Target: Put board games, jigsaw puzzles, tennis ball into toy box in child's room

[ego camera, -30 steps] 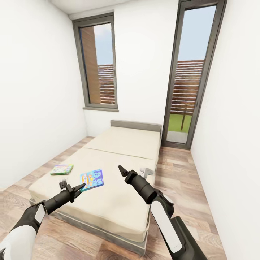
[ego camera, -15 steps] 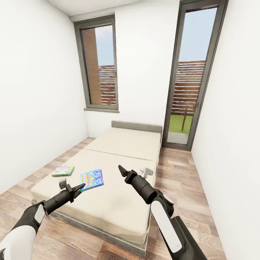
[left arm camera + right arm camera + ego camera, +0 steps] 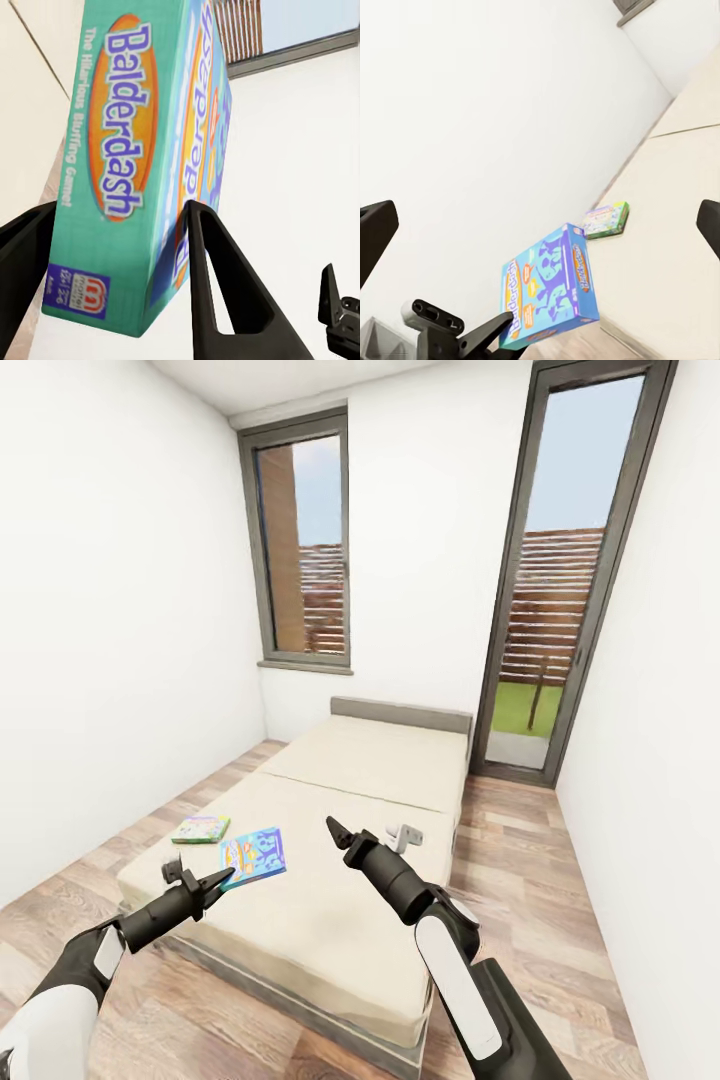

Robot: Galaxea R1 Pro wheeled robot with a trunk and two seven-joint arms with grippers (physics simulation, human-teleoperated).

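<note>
Gripping the blue Balderdash box (image 3: pixel 253 854) by one edge, the left hand (image 3: pixel 205 882) holds it tilted just above the bed (image 3: pixel 330 920); the green-edged game (image 3: pixel 201 828) lies beyond it, well left of the open right hand (image 3: pixel 338 832).

Bright, even daylight (shadows soft) — edges stretched.

My left gripper (image 3: pixel 222 879) covers the blue board game's (image 3: pixel 254 854) near corner; the green-edged game's (image 3: pixel 201 828) lettering is too small to read.
</note>
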